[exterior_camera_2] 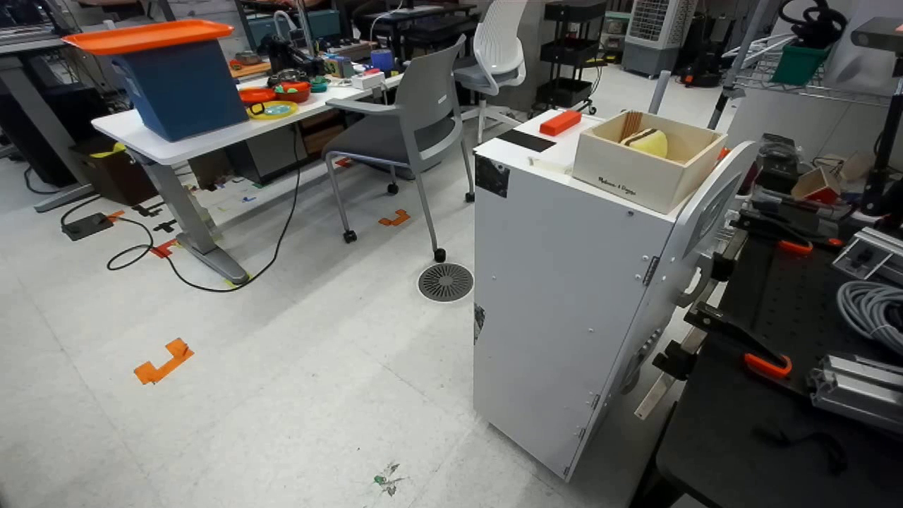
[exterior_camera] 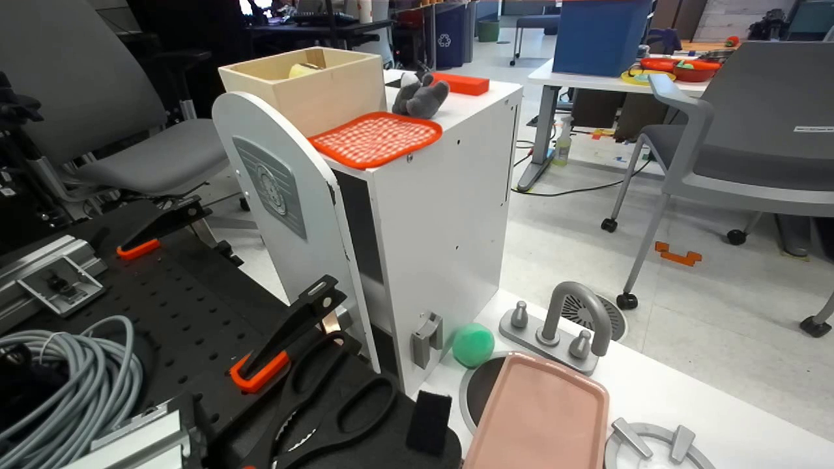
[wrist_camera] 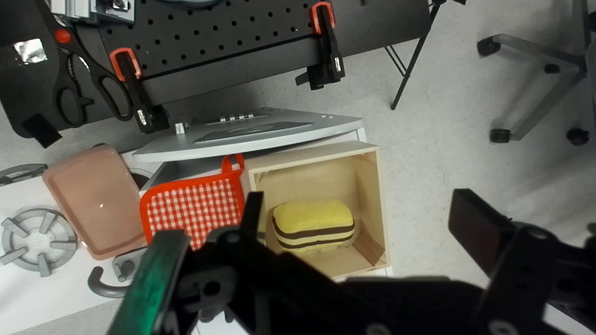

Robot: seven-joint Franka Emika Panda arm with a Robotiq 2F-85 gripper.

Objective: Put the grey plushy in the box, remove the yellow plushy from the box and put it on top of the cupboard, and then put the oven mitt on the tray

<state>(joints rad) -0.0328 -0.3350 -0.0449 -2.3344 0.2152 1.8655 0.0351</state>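
One small dark-grey plush toy (exterior_camera: 423, 99) lies on the tall white cupboard (exterior_camera: 449, 208) below the black gripper (wrist_camera: 326, 209), just beside the flat orange-red checked oven mitt (exterior_camera: 379, 138), so the spread, empty fingers, if lowered while the wrist view gives no clear sight of that toy, could snag the mitt or strike the light-tan wooden box (exterior_camera: 326, 98).

Bright in both exterior views, with soft sheen across the broad off-white floor (exterior_camera_2: 303, 381); burnt out in an exterior view on the small white rectangular screen (exterior_camera: 253, 6); in the wrist view, glinting in one spot on the pale pink rectangular tray (wrist_camera: 95, 204), shadowed over the floor, dark and blurred on the black jaws, spread wide in the foreground
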